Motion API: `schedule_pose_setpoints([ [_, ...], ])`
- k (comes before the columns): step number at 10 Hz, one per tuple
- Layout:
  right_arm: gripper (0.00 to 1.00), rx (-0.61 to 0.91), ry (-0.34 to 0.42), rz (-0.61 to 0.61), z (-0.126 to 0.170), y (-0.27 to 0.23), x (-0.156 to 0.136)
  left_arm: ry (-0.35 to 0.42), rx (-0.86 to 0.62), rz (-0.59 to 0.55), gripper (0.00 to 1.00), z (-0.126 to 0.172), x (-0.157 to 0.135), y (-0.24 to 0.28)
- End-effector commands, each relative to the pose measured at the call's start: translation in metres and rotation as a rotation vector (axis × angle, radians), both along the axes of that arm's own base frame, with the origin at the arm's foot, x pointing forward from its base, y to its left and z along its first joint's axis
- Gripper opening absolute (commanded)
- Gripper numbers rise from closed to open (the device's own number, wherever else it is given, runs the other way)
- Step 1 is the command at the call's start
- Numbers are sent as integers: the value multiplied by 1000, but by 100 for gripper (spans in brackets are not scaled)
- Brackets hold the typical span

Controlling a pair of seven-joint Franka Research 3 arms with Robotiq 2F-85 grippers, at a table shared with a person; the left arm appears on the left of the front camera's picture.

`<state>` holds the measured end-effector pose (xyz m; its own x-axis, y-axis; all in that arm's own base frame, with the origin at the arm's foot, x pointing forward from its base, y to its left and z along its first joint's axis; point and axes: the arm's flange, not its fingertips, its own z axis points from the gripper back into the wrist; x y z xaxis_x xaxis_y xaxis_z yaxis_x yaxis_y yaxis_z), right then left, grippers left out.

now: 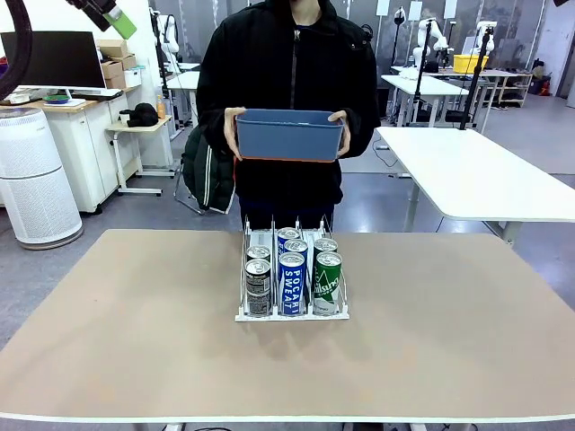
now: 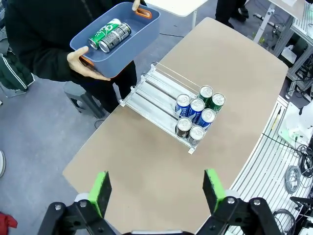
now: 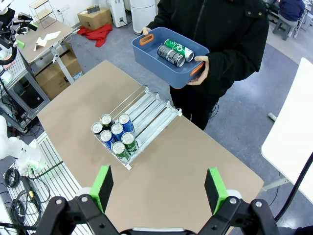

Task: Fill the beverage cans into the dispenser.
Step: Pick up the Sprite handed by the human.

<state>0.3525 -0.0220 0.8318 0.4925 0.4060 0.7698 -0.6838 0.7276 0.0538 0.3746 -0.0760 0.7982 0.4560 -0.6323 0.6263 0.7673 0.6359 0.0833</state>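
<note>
Where the rack (image 1: 292,315) stands at the middle of the table's far edge, seven cans (image 1: 291,283) sit upright, crowded at its low front lip: two dark in one outer lane, three blue in the middle, two green in the other outer lane. Beyond the table's far edge a person (image 1: 287,63) holds a blue tub (image 1: 289,135) level at chest height. Both hands (image 1: 341,130) are wrapped round its short ends by the orange handles. In the tub a green can (image 3: 178,49) and a dark can (image 3: 170,55) lie on their sides, touching. High above the table, the left gripper (image 2: 157,188) and the right gripper (image 3: 160,187) each have their jaws spread wide, with nothing between the green pads.
</note>
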Motion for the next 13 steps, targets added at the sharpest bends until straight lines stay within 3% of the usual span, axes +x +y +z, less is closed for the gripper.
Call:
schedule_pose_setpoints([
  [1, 100, 9, 0, 0, -1, 2, 1, 8, -7, 13, 100, 0, 0, 1],
  [13, 100, 9, 0, 0, -1, 2, 1, 8, -7, 13, 100, 0, 0, 1],
])
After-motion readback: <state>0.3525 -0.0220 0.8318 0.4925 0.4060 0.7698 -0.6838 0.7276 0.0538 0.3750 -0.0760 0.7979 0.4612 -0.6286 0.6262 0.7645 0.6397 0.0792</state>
